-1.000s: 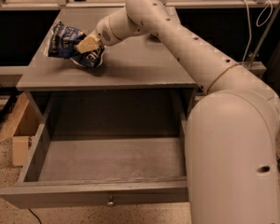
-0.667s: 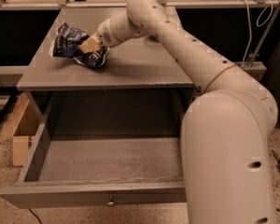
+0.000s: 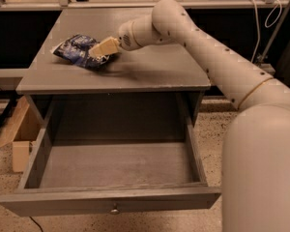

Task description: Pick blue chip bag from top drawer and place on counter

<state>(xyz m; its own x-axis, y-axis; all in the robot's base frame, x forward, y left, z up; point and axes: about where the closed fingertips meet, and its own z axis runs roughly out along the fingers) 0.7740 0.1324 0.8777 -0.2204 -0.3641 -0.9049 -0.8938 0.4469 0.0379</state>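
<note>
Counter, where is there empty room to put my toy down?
The counter is bare along its front edge and right side, under the arm. Its left rear is crowded: the gripper is on the blue chip bag there. The top drawer is bare inside.

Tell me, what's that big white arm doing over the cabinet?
The robot is putting a blue chip bag on the counter. The bag seems to lie on the counter's left side, with the tool at its right end. The top drawer below stands pulled open. Whether the tool grips the bag, I cannot tell.
</note>
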